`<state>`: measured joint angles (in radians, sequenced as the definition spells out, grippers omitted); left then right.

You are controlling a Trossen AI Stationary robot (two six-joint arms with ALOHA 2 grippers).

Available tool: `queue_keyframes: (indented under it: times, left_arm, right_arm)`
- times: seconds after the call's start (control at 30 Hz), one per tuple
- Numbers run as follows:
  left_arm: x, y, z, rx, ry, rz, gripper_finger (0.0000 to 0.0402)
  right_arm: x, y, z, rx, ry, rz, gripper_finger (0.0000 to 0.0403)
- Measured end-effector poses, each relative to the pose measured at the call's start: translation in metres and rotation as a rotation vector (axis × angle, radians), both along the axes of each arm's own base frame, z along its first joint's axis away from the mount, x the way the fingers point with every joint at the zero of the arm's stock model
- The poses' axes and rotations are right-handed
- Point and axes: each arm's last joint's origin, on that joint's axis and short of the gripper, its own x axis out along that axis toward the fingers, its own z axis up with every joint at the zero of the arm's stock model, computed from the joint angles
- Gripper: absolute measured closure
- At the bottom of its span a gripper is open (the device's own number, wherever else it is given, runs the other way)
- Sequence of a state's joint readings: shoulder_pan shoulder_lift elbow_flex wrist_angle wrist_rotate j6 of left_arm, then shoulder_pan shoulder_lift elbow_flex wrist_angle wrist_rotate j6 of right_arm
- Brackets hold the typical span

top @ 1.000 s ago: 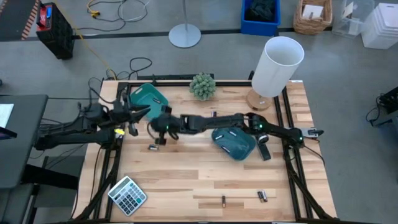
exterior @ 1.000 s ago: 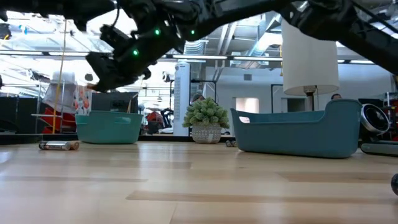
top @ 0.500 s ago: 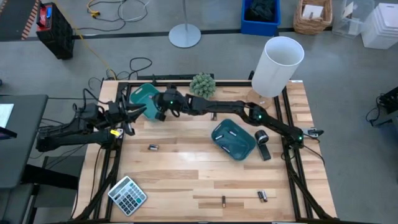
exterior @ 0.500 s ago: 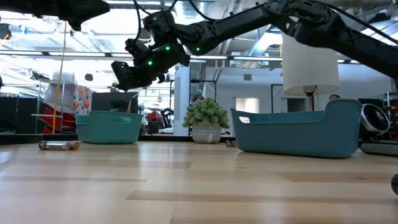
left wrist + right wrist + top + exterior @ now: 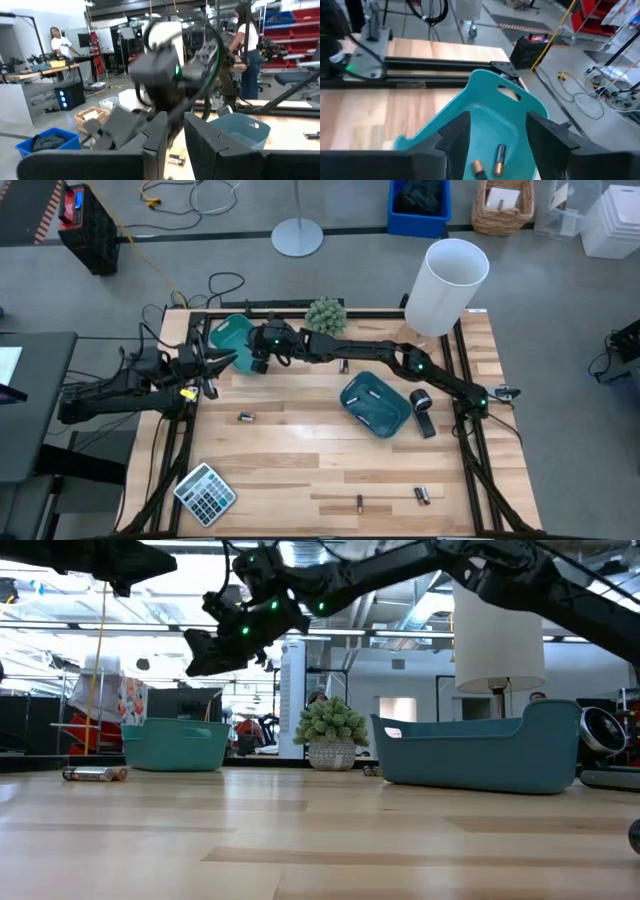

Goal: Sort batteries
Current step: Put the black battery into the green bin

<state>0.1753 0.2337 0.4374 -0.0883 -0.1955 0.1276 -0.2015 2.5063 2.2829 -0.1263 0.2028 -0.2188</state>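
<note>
Right wrist view, right gripper spread wide over glossy teal tray (two cylindrical batteries inside), left gripper narrow.

**Where everything sits on the counter**

Far-left tray has two batteries in it, right tool above. Second tray sits mid-right. Plant and lamp along the back, calculator front-left corner.

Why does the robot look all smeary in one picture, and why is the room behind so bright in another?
Left wrist view: the right arm in front is smeared, while the tray looks a little clearer. Low view: bright ceiling lights sit behind the right hand, so it shows as a dark shape. Right wrist view: the batteries in the tray are sharp.
</note>
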Motion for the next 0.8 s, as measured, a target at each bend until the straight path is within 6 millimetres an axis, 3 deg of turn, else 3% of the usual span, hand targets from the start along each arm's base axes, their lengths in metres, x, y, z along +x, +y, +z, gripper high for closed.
queue_keyframes:
  times: [0.27, 0.37, 0.6, 0.8]
  left_arm:
    - [0.0, 0.0, -0.003, -0.007, 0.034, 0.0, 0.0343]
    - [0.0, 0.0, -0.003, -0.007, 0.033, 0.0, 0.0343]
    - [0.002, 0.0, -0.004, -0.043, 0.027, -0.004, 0.0343]
    - [0.015, 0.003, -0.008, -0.06, 0.086, -0.004, 0.0343]
  right_arm:
    - [-0.02, 0.022, 0.015, 0.01, -0.001, 0.026, 0.0212]
    - [-0.038, 0.032, 0.016, 0.009, -0.045, 0.035, 0.0222]
    - [-0.125, 0.057, 0.014, 0.04, -0.147, 0.04, 0.0235]
    - [-0.197, 0.093, 0.027, 0.072, -0.142, 0.104, 0.0235]
